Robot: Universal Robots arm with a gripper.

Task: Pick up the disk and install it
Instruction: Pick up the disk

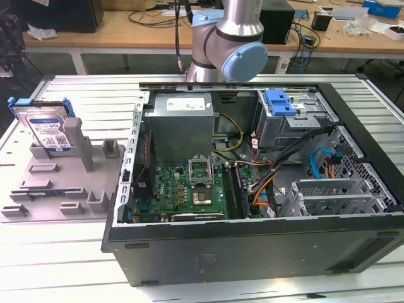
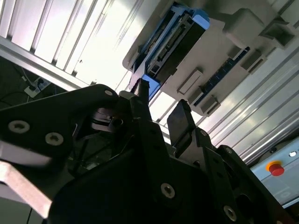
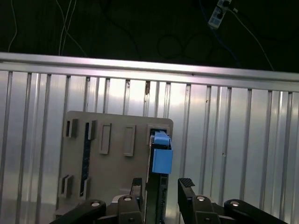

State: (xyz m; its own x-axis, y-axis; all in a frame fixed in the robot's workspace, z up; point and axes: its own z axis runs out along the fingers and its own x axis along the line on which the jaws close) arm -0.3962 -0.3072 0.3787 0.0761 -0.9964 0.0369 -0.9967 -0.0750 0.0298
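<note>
**Gripper (image 3: 161, 186) part open and empty, disk (image 3: 159, 156) on edge in its holder (image 3: 112, 140)**

In both wrist views the gripper (image 2: 160, 99) sits closest to the lens. Its two black fingers (image 3: 187, 186) are spread apart and nothing is between them. Past the gap, well clear of the fingertips, the disk (image 2: 180, 39) shows edge-on with its blue frame towards the camera. It stands in a slot of the grey holder (image 2: 243, 28), which lies on the ribbed metal table (image 3: 224, 140).

In the exterior view the open case (image 1: 252, 243) is nearest, lying on its side on the table (image 1: 82, 95). Inside it are the green board (image 1: 189, 186), the power supply (image 1: 183, 107) and a drive cage (image 1: 297, 117) with a blue latch on top. Just beside the case, on the exterior view's left, the holder (image 1: 63, 183) carries the disk (image 1: 47, 129) at its far corner, standing on edge with the label facing the camera. Behind the case rises the arm (image 1: 230, 38), and beyond that is a wooden bench (image 1: 126, 25) strewn with cables.
</note>
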